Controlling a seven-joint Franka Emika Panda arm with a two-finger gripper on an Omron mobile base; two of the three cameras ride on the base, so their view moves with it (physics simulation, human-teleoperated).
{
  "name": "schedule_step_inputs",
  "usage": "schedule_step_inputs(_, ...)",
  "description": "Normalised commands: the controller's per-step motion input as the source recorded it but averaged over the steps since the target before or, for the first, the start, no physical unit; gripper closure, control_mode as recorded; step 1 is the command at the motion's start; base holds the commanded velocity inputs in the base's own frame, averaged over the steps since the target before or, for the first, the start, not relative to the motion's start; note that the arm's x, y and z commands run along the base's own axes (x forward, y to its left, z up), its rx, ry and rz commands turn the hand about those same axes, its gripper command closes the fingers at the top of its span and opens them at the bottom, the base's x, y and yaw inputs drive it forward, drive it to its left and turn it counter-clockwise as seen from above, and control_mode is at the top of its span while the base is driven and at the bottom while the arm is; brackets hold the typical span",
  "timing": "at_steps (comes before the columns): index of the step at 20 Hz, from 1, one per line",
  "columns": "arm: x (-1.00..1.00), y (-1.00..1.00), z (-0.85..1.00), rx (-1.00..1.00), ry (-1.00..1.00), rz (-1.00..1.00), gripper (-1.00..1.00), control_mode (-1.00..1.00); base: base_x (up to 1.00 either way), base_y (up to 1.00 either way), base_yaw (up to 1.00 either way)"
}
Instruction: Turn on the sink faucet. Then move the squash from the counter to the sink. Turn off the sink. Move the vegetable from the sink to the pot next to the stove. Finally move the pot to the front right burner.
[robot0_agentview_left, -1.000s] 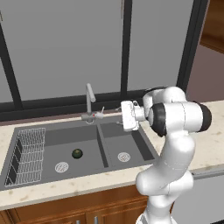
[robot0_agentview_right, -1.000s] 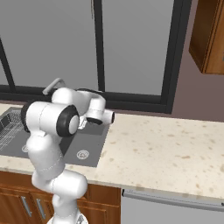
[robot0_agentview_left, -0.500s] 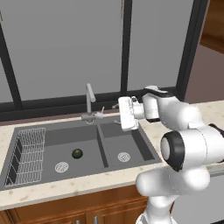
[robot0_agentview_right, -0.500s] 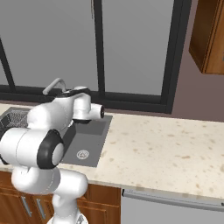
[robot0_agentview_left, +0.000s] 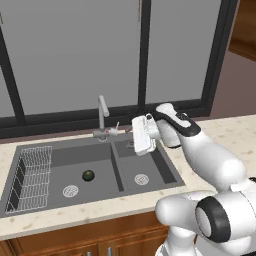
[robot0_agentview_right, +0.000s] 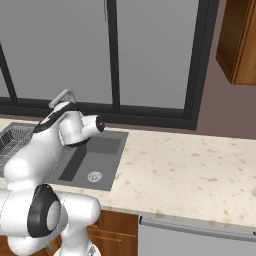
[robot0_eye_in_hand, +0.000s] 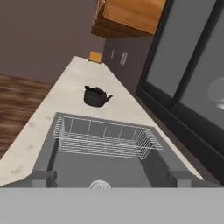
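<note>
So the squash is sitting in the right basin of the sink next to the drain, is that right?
Not quite. The squash sits in the left basin of the sink, next to that basin's drain, as the left base view shows. The right basin holds only its own drain.

The squash (robot0_agentview_left: 88, 175), a small dark green ball, lies in the left basin of the grey sink (robot0_agentview_left: 95, 195), beside a drain. The faucet (robot0_agentview_left: 102, 116) stands behind, seemingly dry.
</note>
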Motion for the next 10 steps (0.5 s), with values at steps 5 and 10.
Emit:
schedule_step_inputs(5,-0.30,0.35,-0.03,-0.12,0.33,-0.25,-1.00,-1.00,0.00,0.00,0.00)
schedule_step_inputs(10,-0.02,0.60,-0.18,-0.16,0.37,-0.28,-1.00,-1.00,0.00,0.00,0.00)
